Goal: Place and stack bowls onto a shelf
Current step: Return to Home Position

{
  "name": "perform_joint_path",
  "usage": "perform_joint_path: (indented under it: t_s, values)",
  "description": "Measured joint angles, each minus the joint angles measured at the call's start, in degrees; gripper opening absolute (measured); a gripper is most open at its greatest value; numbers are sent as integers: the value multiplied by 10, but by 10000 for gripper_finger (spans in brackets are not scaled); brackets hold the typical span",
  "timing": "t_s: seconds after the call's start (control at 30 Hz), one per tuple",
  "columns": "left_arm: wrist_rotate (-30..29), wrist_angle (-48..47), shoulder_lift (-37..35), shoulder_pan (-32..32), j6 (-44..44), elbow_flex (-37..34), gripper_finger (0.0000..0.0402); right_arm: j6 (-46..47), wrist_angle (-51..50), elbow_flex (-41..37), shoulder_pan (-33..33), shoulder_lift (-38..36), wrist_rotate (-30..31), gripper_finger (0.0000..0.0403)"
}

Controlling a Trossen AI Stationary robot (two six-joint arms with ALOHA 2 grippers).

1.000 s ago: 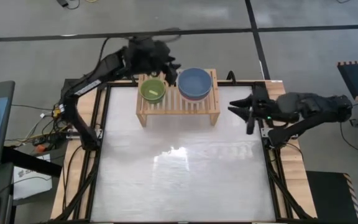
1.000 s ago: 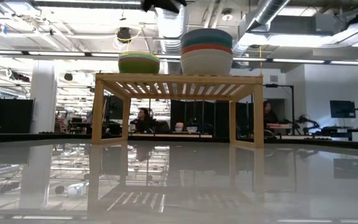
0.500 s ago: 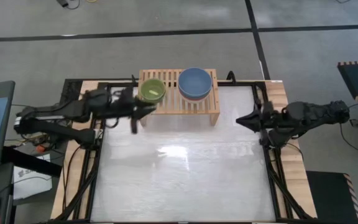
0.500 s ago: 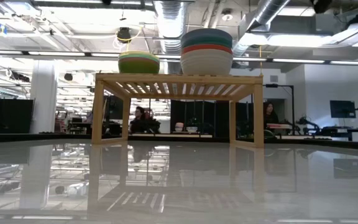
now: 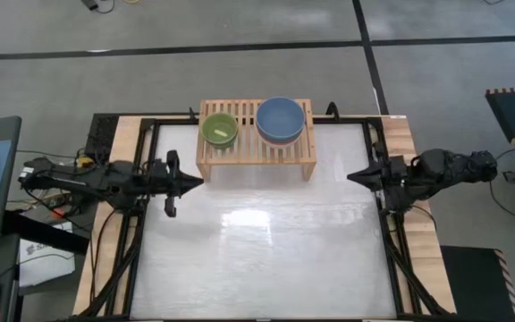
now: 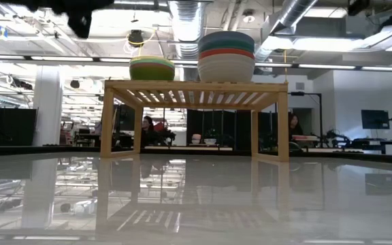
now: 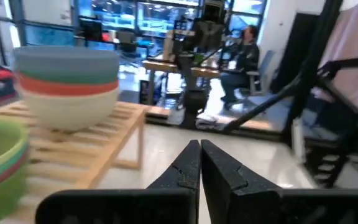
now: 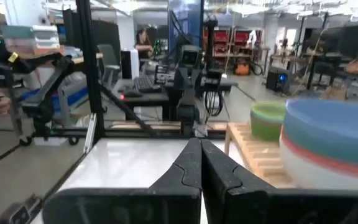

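The light-wood shelf (image 5: 256, 143) stands at the table's far edge. On its slatted top rest two stacks of bowls: a small stack with a lime green bowl (image 5: 220, 131) uppermost, and a larger stack topped by a slate blue bowl (image 5: 281, 119) over red and cream ones (image 6: 226, 58). My left gripper (image 5: 198, 180) is shut at the table's left side, near the shelf's left leg. My right gripper (image 5: 352, 175) is shut at the table's right edge. Both hold nothing, as the wrist views show (image 7: 199, 158) (image 8: 200, 155).
The white tabletop (image 5: 257, 241) spreads in front of the shelf. Black frame rails (image 5: 141, 224) run along the table's sides. Beyond the far edge, people sit at desks (image 6: 156, 129) in the room.
My left arm has swung from above the shelf's small stack back and down toward the table's left edge, and its fingers have shut. My right gripper has drawn slightly toward the right edge and shut. The bowls and shelf have stayed still.
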Motion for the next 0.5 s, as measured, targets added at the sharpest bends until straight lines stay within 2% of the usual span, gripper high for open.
perform_joint_path:
  t_s: [0.1, 0.23, 0.4, 0.5]
  values:
    - [-22, -52, -32, 3, 28, -34, 0, 10, -1, -35, -1, -23, 1, 19]
    - [-29, -77, -49, 21, 7, -56, 0, 16, -6, -71, -16, -53, 0, 19]
    - [25, -58, -72, 29, 98, -71, 0, 35, 2, -117, -38, -104, -29, 19]
    - [32, -53, -97, 30, 111, -96, 0, 68, 3, -146, -50, -133, -57, 19]
